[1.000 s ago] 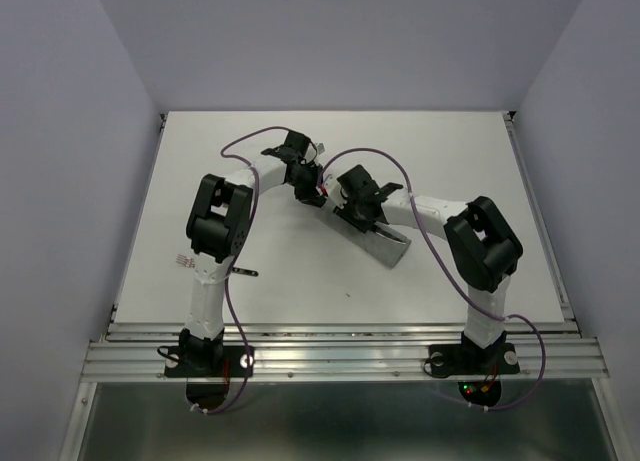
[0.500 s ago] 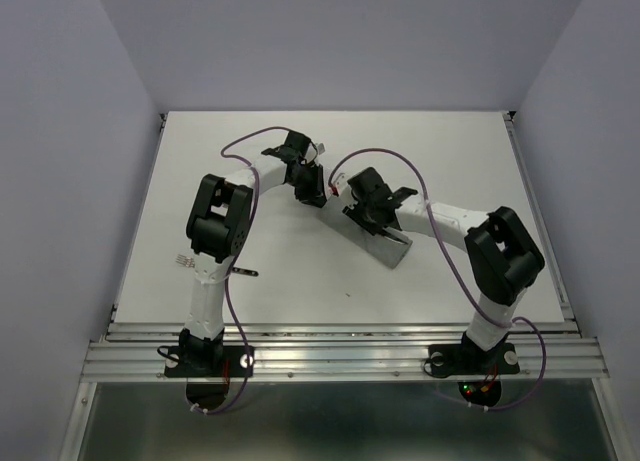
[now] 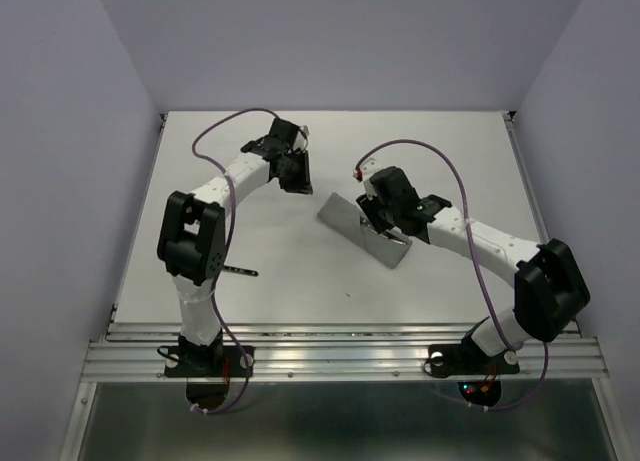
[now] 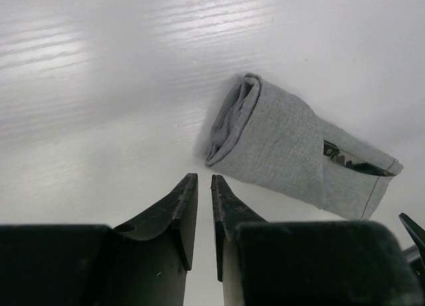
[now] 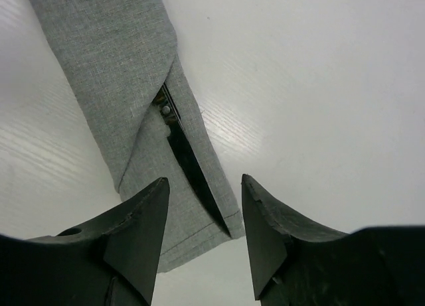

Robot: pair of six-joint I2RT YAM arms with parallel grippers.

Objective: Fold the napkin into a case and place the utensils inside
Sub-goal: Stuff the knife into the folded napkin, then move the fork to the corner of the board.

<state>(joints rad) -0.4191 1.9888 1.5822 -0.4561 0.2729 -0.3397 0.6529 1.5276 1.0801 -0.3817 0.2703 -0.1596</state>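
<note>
White table (image 3: 450, 151): grey case (image 3: 345, 221) lies diagonally near centre, tucked utensil (image 5: 189, 163) dark in its fold; loose utensil (image 3: 240, 272) well apart, front-left.

place: robot lab test cell | white table (image 3: 450, 141) | plain lilac walls (image 3: 60, 131) | aluminium mounting rail (image 3: 340, 357)

The top view looks down from above and behind; both wrist views closely share the case (image 4: 285, 153).

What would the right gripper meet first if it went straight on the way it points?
The right gripper, open, would probably meet the case, near the end where a dark knife blade shows; depth is unclear.
</note>
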